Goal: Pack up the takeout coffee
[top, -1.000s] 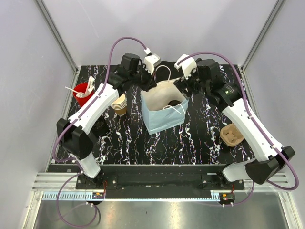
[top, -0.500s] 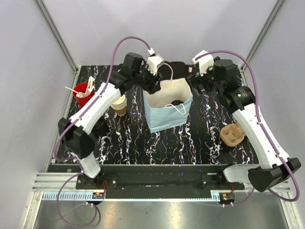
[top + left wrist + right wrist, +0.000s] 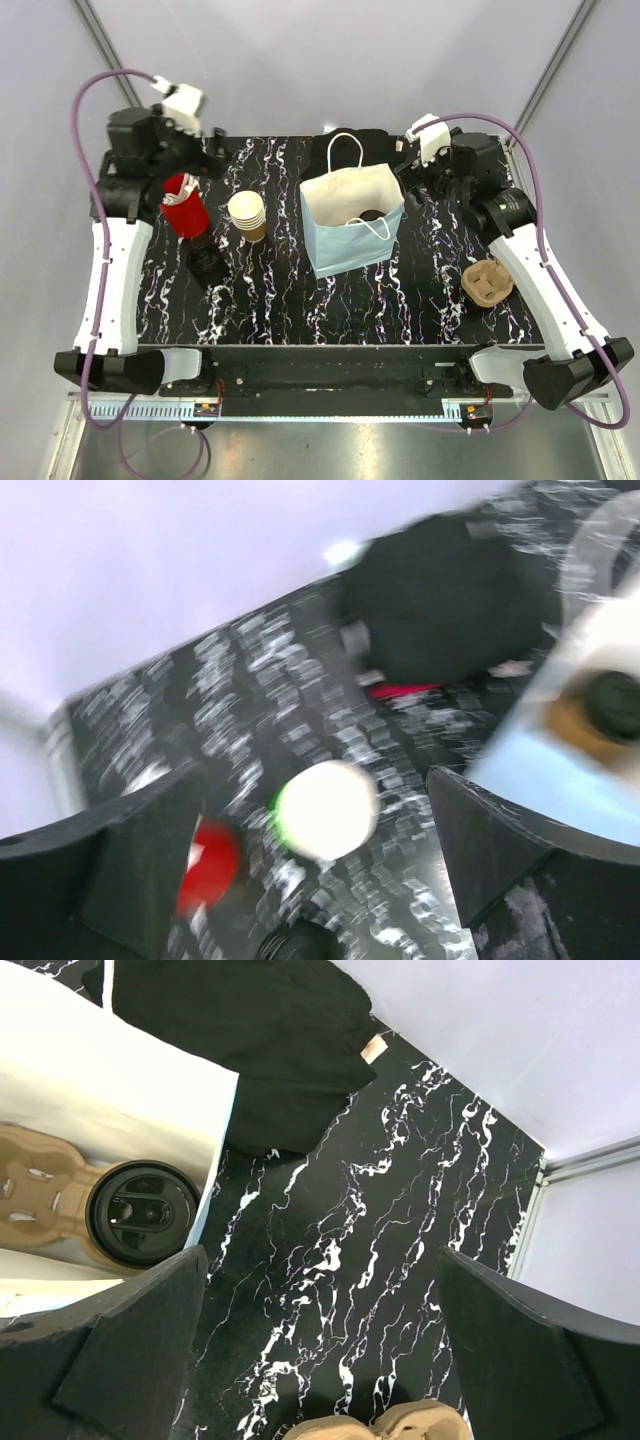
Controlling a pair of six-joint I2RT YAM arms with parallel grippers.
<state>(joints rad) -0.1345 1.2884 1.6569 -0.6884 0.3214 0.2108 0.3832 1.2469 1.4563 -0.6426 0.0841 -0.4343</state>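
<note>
Left gripper (image 3: 203,158) has swung off the paper bag (image 3: 345,240) to the table's (image 3: 400,300) far-left edge, above the red cup (image 3: 185,212). Jaws now apart, empty. Right gripper (image 3: 408,172) just right of the bag rim, jaws apart. Takeout coffee (image 3: 143,1213) sits inside the bag. We judge it packed. Open room lies near, in front of the bag.
</note>
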